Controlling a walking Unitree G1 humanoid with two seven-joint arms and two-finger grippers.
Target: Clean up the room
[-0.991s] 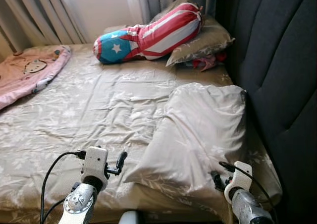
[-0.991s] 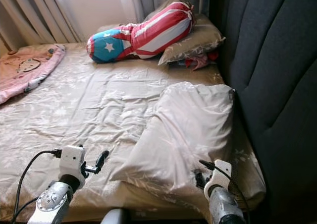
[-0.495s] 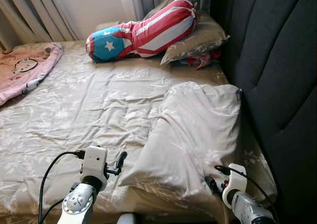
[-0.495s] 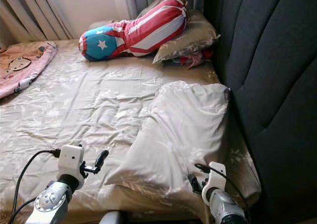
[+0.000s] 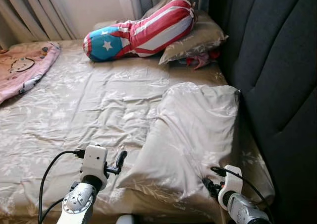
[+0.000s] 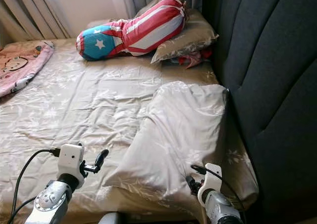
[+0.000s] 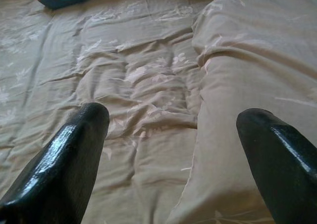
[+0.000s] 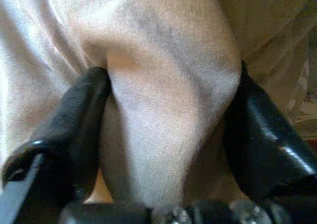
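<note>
A pale beige pillow (image 5: 198, 130) lies askew on the right side of the bed, against the dark headboard (image 5: 277, 75). My right gripper (image 5: 209, 185) is at the pillow's near corner. In the right wrist view its two black fingers (image 8: 84, 110) press a thick fold of the pillow (image 8: 163, 75) from both sides. Over the wrinkled beige sheet (image 5: 89, 110), just left of the pillow's near edge, my left gripper (image 5: 120, 160) hovers. Its fingers (image 7: 74, 149) stand wide apart with nothing between them.
A red, white and blue star-and-stripe bolster (image 5: 141, 30) leans on an olive pillow (image 5: 195, 40) at the bed's far end, with a small red cloth (image 5: 200, 60) beside it. A pink blanket (image 5: 22, 70) lies far left. Curtains (image 5: 29, 11) hang behind.
The camera has shifted, so the whole scene sits a little further left. My right gripper has shifted slightly at the pillow's corner. The left gripper holds its place.
</note>
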